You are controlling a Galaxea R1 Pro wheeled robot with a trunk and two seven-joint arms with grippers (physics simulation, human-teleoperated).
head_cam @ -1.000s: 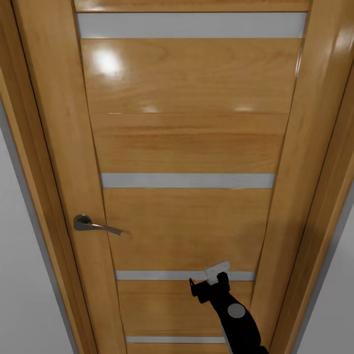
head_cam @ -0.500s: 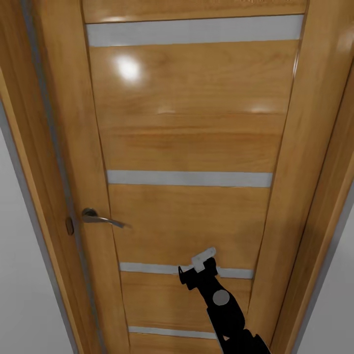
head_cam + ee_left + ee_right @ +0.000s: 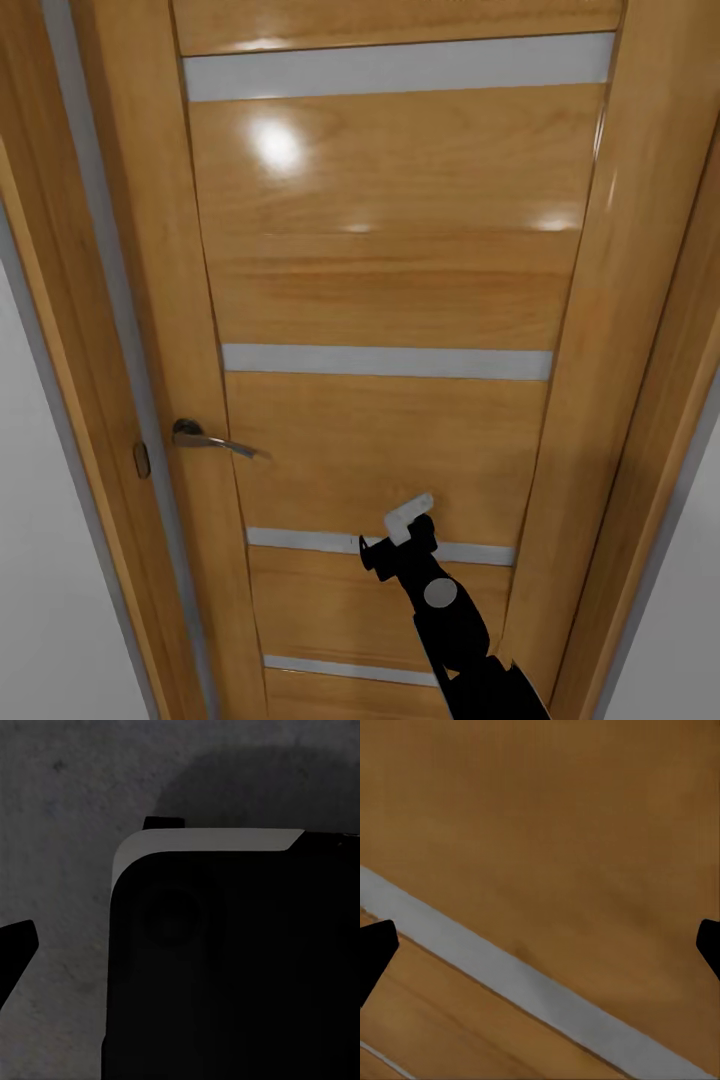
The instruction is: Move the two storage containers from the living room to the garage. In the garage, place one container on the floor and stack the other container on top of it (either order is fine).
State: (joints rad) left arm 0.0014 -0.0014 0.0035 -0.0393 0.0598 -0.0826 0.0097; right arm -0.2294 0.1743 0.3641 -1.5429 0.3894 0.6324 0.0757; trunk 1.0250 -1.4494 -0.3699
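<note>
Fig.: right claw [image 3: 410, 518] at orange-wood door [image 3: 390, 280].
Claw wide open, empty; lever handle [image 3: 205, 440] far left; left claw state indeterminable.

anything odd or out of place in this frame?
Nothing damaged or spilled. The orange-wood door stands slightly ajar: a pale gap runs down its handle-side edge by the lever handle. The right gripper is up against the door panel, jaws open, holding nothing.
</note>
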